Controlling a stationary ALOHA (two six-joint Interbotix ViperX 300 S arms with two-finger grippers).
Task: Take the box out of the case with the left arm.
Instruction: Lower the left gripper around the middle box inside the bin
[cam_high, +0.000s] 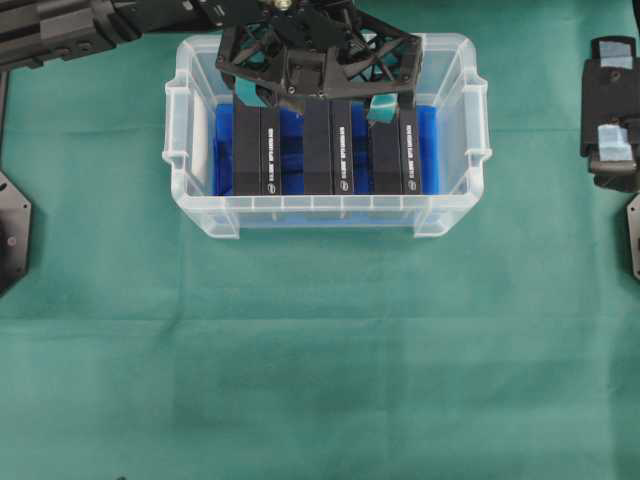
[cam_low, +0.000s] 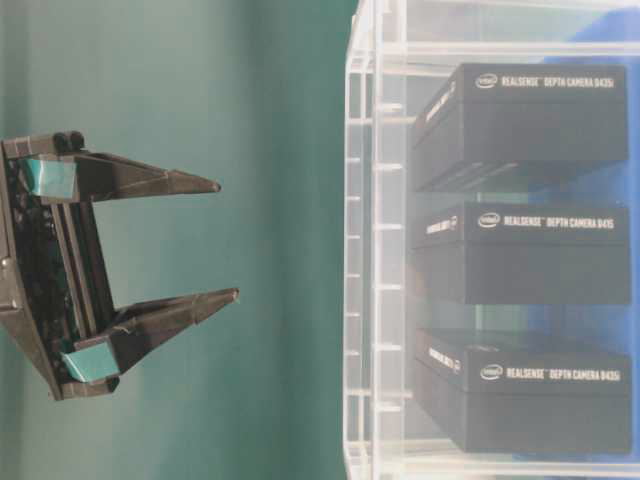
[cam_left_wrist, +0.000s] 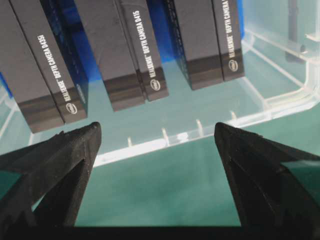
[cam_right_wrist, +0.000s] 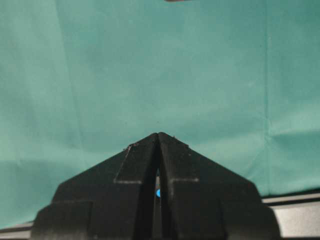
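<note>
Nothing has been lifted yet. In the overhead view, nearest the viewer lies bare green cloth on the desk (cam_high: 320, 360), then the front wall of the case (cam_high: 320, 213), with all three boxes inside it. The left arm's gripper (cam_high: 318, 105) hangs over the far half of the case, its jaws spread wide and empty; the left wrist view shows the two black tips with clear space between them and no box touched. Judging from this, the approach is under way, while the descent, the grip and the lift out are all left to do.

The case is clear plastic with a rounded rim, side handles and a bright blue lining. The boxes are slim, matt black and alike: the left box (cam_high: 256, 150), the middle box (cam_high: 328, 147) and the right box (cam_high: 396, 150), side by side with blue gaps between. Each bears white lettering reading "RealSense Depth Camera", with D415 on the middle box and D435i on the other two.

Off at the right edge, the right arm's gripper (cam_right_wrist: 158, 145) rests over cloth, jaws closed on nothing.
</note>
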